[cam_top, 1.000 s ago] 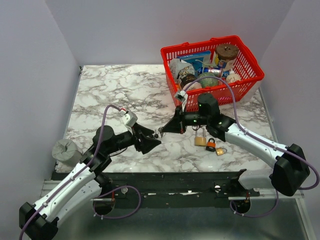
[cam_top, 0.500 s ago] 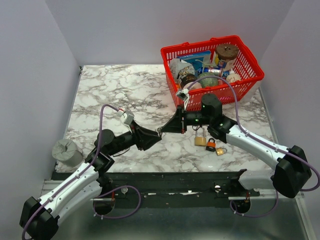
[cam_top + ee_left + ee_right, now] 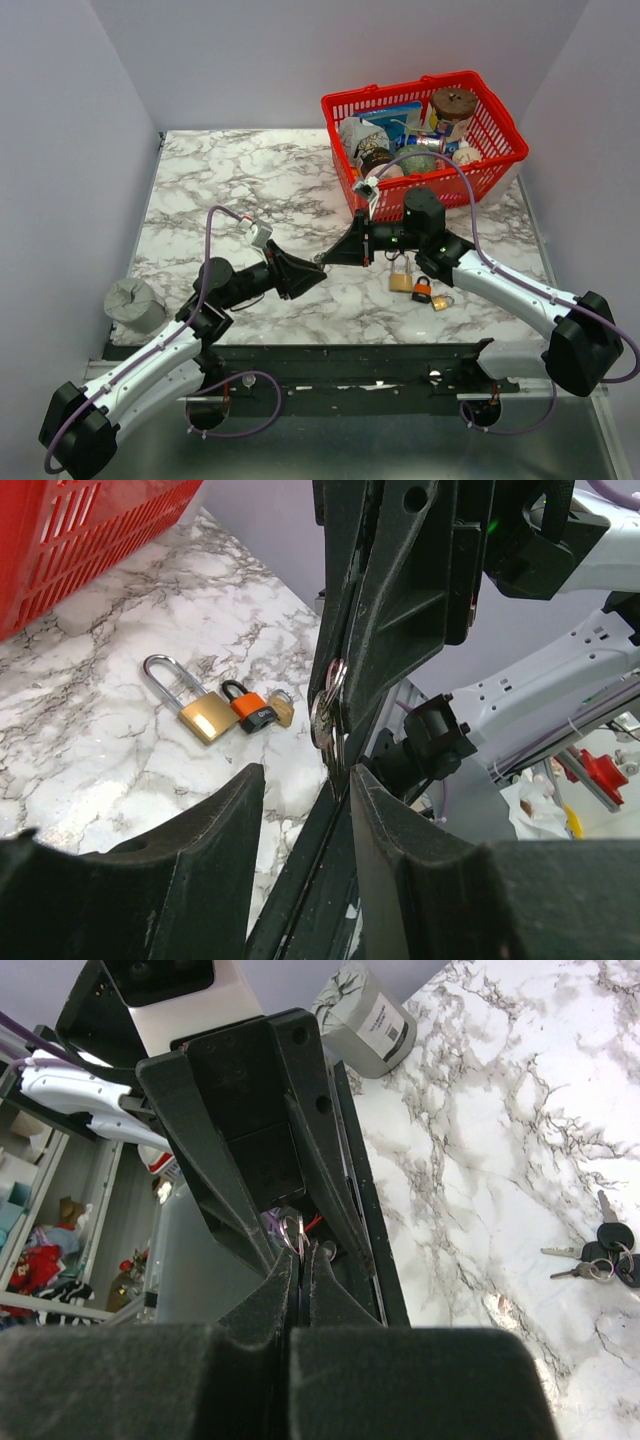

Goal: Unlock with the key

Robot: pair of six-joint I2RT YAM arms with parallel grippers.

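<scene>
Metal key ring (image 3: pixel 328 715) clamped in right hand (image 3: pixel 300 1260), just beyond parted left hand (image 3: pixel 305 780)

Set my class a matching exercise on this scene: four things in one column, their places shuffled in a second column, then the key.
Things
1. brass padlock
2. red basket
3. key ring
4. grey roll

Places
a. pinched in the right gripper
b. far right of the table, full of items
c. lying flat beside the orange padlock
d. near left edge of the table

Pairs: 1-c, 2-b, 3-a, 4-d
</scene>
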